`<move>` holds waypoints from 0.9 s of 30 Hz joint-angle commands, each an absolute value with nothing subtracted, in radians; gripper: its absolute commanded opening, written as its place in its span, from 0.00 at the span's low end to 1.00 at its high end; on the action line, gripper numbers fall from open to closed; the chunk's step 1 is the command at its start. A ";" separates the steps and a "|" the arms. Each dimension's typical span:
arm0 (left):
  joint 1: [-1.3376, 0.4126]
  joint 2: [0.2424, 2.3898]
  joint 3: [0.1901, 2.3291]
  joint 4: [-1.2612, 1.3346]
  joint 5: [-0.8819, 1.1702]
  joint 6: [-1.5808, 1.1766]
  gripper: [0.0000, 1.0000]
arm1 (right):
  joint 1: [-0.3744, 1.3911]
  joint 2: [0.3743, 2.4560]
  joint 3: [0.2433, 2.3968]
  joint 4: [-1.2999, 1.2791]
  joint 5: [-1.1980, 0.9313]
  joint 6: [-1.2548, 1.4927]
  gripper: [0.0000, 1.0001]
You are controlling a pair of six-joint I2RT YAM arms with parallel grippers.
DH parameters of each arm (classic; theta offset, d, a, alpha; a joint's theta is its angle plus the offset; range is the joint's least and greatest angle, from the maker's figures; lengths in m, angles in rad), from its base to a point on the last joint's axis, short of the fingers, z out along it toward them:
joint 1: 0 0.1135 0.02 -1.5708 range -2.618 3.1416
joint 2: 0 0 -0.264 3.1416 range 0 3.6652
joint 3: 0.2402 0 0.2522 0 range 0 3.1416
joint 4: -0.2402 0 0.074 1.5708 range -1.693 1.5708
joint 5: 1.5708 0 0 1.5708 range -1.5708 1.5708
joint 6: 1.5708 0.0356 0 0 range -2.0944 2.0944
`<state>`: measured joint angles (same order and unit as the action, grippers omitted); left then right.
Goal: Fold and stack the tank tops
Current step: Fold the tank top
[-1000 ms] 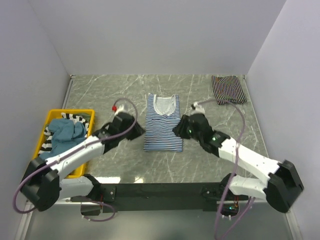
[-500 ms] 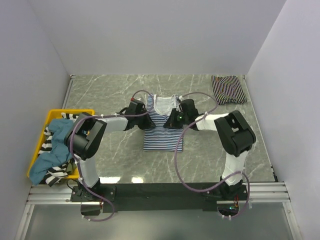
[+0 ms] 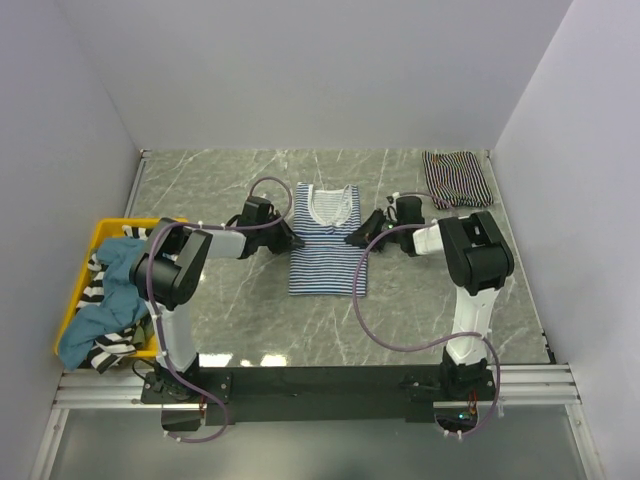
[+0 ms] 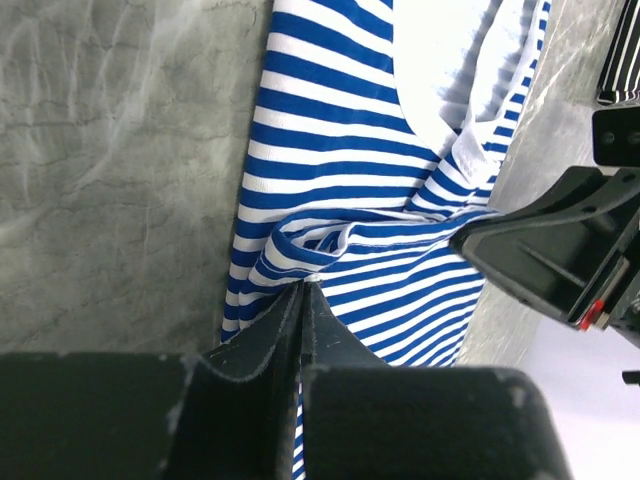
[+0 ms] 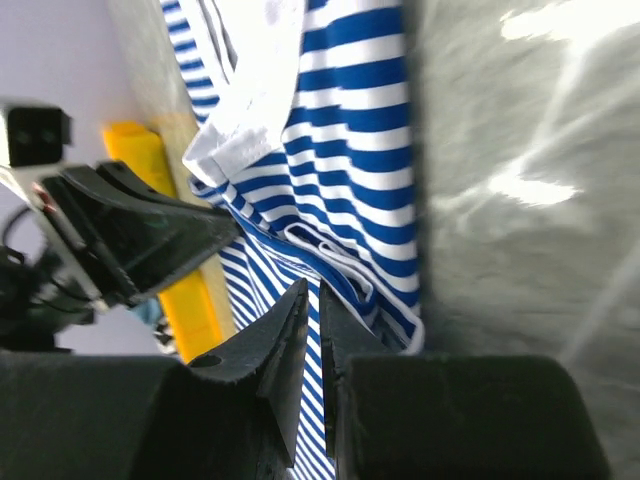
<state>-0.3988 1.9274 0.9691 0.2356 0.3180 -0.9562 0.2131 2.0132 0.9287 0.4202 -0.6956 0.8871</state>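
**Both sets of fingers pinched the striped top**

The blue-and-white tank top [image 3: 325, 262] lay flat mid-table [image 3: 200, 185], neckline toward the far wall. My left fingers [image 4: 255, 345] were closed to a sliver on its left edge, with a small fold bunched at their tips. My right fingers [image 5: 265, 345] were closed likewise on the right edge, with a small fold of the fabric at their tips too. The black-and-white tank top [image 3: 457, 178] sat folded in the far right corner.
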 commanded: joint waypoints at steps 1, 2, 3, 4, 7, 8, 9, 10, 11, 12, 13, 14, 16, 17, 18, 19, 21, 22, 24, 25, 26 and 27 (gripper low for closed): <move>-0.397 1.954 0.956 0.181 0.290 -0.942 0.08 | 0.180 2.045 0.913 0.466 -0.684 0.945 0.17; -0.397 1.948 0.954 0.175 0.287 -0.939 0.08 | 0.169 2.045 0.893 0.498 -0.686 0.971 0.17; -0.397 1.947 0.959 0.170 0.282 -0.936 0.08 | 0.161 2.046 0.885 0.512 -0.687 0.982 0.17; -0.396 1.945 0.957 0.169 0.281 -0.934 0.07 | 0.152 2.048 0.870 0.523 -0.693 0.991 0.17; -0.396 1.937 0.960 0.153 0.270 -0.930 0.07 | 0.109 2.042 0.839 0.561 -0.709 1.023 0.17; -0.394 1.931 0.957 0.156 0.271 -0.930 0.07 | 0.097 2.033 0.827 0.595 -0.715 1.047 0.17; -0.394 1.931 0.957 0.156 0.273 -0.928 0.07 | 0.077 2.025 0.818 0.609 -0.719 1.057 0.17; -0.394 1.928 0.957 0.156 0.275 -0.925 0.07 | 0.066 2.017 0.805 0.617 -0.722 1.063 0.18; -0.394 1.916 0.959 0.161 0.278 -0.922 0.07 | 0.061 1.991 0.801 0.611 -0.721 1.058 0.18; -0.394 1.905 0.957 0.173 0.287 -0.911 0.08 | 0.058 1.970 0.798 0.601 -0.713 1.048 0.20; -0.396 1.890 0.953 0.195 0.299 -0.905 0.10 | 0.058 1.944 0.799 0.538 -0.698 1.026 0.22; -0.396 1.852 0.945 0.207 0.317 -0.902 0.13 | 0.061 1.887 0.802 0.497 -0.651 0.973 0.24; -0.397 1.807 0.945 0.201 0.324 -0.885 0.22 | 0.078 1.823 0.798 0.390 -0.603 0.925 0.30; -0.397 1.752 0.942 0.192 0.321 -0.879 0.26 | 0.087 1.756 0.790 0.355 -0.576 0.884 0.31; -0.399 1.721 0.936 0.160 0.305 -0.867 0.36 | 0.098 1.718 0.781 0.324 -0.516 0.862 0.32; -0.399 1.688 0.928 0.140 0.292 -0.864 0.40 | 0.113 1.682 0.753 0.261 -0.482 0.842 0.33; -0.411 1.588 0.885 0.077 0.208 -0.859 0.46 | 0.178 1.574 0.707 0.221 -0.381 0.807 0.36; -0.419 1.556 0.865 0.013 0.183 -0.864 0.47 | 0.210 1.542 0.648 0.210 -0.355 0.801 0.36; -0.439 1.465 0.792 -0.050 0.129 -0.891 0.46 | 0.292 1.451 0.583 0.195 -0.286 0.796 0.37; -0.449 1.435 0.760 -0.072 0.088 -0.902 0.46 | 0.317 1.425 0.516 0.192 -0.235 0.798 0.37; -0.462 1.364 0.691 -0.090 0.078 -0.914 0.45 | 0.349 1.378 0.479 0.205 -0.221 0.811 0.38; -0.468 1.332 0.655 -0.098 0.072 -0.923 0.46 | 0.356 1.353 0.441 0.218 -0.219 0.821 0.38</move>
<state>-0.4438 1.4082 0.7605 0.0330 0.1642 -0.9047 0.3107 1.4120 0.5507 0.2897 -0.3531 0.8402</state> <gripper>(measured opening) 0.461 0.379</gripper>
